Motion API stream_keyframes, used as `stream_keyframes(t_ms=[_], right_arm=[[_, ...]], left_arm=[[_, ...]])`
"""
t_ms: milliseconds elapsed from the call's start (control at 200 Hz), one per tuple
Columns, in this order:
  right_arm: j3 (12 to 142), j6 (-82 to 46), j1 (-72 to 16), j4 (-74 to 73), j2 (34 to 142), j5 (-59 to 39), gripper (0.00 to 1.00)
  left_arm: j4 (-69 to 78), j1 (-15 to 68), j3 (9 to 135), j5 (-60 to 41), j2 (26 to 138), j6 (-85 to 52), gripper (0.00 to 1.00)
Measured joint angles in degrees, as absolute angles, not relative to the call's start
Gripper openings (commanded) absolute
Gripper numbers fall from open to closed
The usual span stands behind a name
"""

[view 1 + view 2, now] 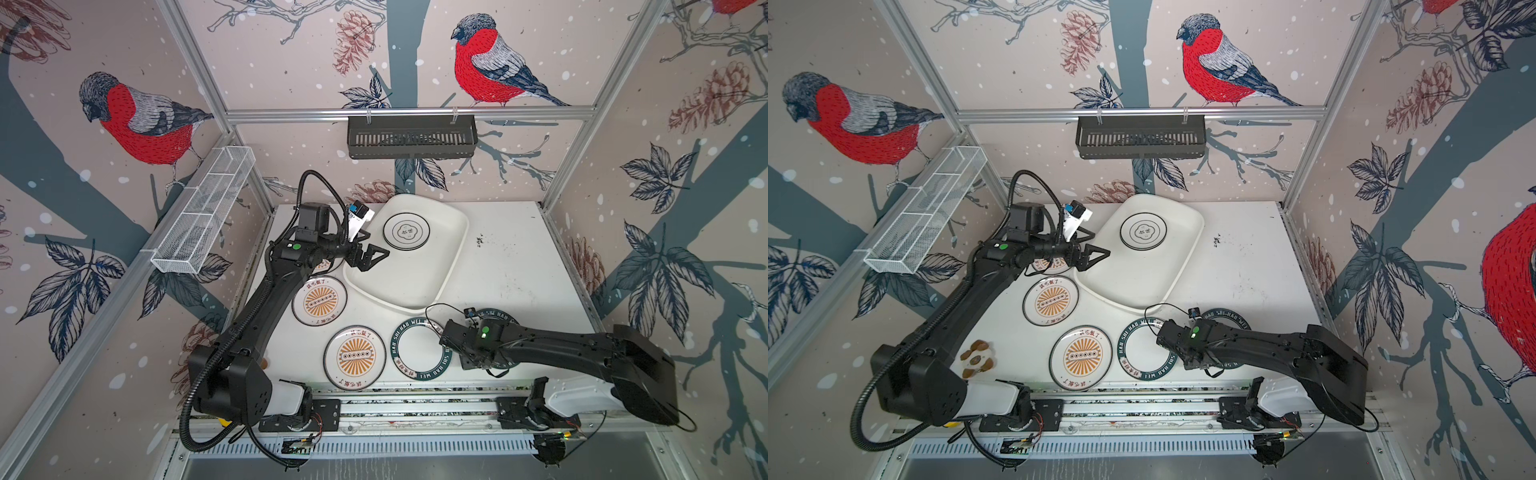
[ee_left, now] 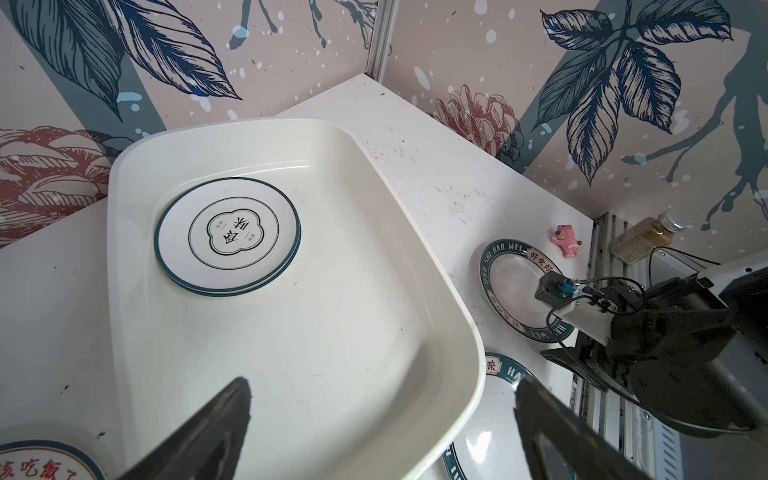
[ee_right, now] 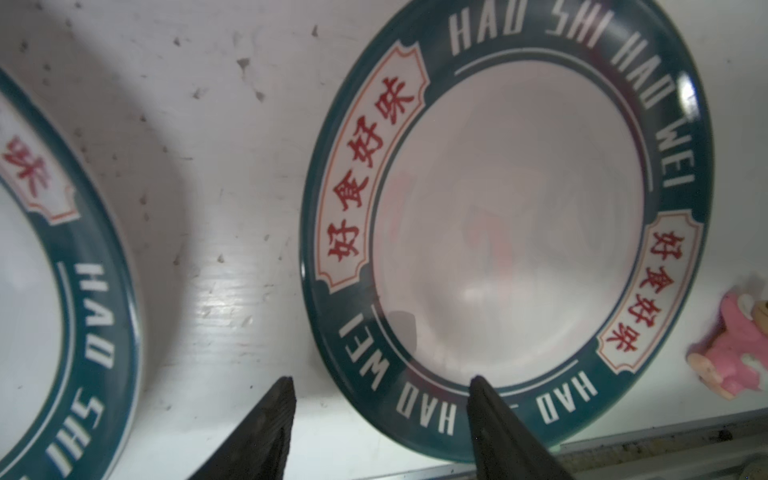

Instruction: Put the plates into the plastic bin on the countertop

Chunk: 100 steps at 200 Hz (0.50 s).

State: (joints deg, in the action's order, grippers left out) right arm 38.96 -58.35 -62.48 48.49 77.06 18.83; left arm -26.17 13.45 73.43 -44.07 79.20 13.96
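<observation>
The plastic bin [image 2: 374, 249] is smooth white plastic with a soft gloss. The green-banded plate [image 3: 519, 208] has a shiny glaze that catches the light. The tabletop [image 3: 216, 187] is white, scuffed and speckled, with only a dull sheen. The wire-mesh basket [image 1: 203, 212] at far left is white-coated metal, the slatted basket [image 1: 411, 137] is matt black, and the frame rail [image 1: 291, 114] is brushed metal. The right gripper [image 3: 381, 380] is matt black.

Place: robot test booth, lab-style.
Walls: bird-print panels [image 1: 137, 116] in an aluminium frame [image 1: 407, 113].
Base: white worktop [image 1: 511, 266], arm rail [image 1: 415, 406] in front.
</observation>
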Motion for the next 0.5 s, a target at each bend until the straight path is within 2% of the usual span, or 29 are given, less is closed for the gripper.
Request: stream_keyframes(t_ms=[500], right_arm=[[36.6, -56.9, -53.2, 43.0, 76.5, 22.4, 0.65]], left_arm=[[-26.2, 13.6, 73.4, -43.5, 79.4, 13.9, 0.98]])
